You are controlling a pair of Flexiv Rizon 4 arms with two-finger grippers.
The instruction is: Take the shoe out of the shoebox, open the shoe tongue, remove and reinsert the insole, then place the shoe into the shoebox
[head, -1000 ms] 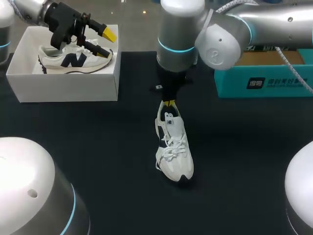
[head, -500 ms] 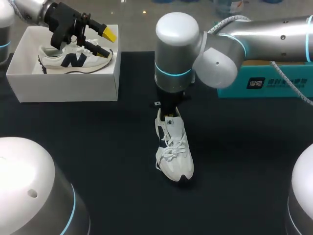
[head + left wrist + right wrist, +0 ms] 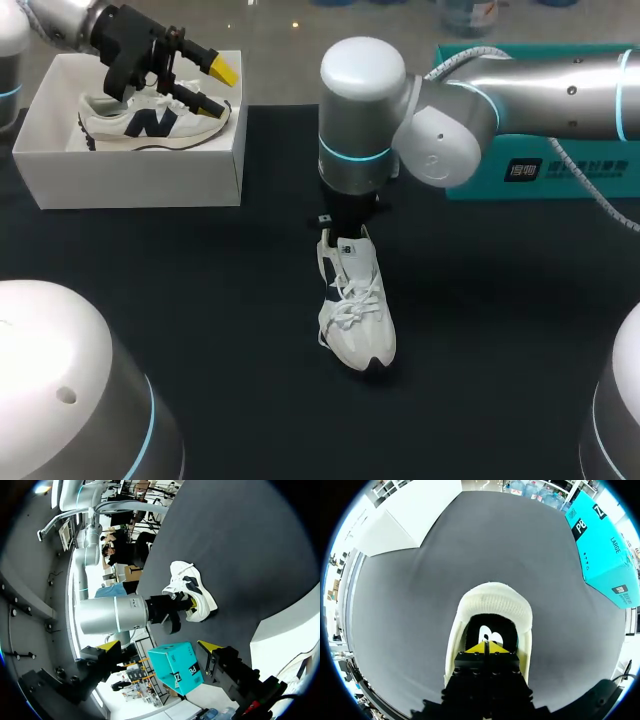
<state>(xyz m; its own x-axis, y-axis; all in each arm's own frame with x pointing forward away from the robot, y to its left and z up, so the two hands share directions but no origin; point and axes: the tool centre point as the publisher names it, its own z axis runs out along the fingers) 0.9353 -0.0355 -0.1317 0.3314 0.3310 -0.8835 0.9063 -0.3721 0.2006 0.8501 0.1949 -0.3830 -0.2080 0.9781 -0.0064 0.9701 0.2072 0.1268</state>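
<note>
My right jaws, pressed together, sit in the mouth of the shoe (image 3: 492, 602); left jaws gape apart.

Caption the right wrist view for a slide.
Right gripper, tips together, pointing into the opening of the white shoe on the black table.

Shoe on table (image 3: 355, 305): white upper and laces, navy side patches; black insole with a white mark.
Shoe in shoebox (image 3: 150, 118): white, with a navy letter on the side.
Shoebox (image 3: 130, 175): plain white.
Table cover (image 3: 200, 300): black.
Box, far right (image 3: 540, 165): teal, white print.
Left gripper (image 3: 218, 87): black, yellow tips.
Right gripper (image 3: 485, 647): black, yellow tips.
Right arm (image 3: 520, 90): silver-grey, cyan ring.
</note>
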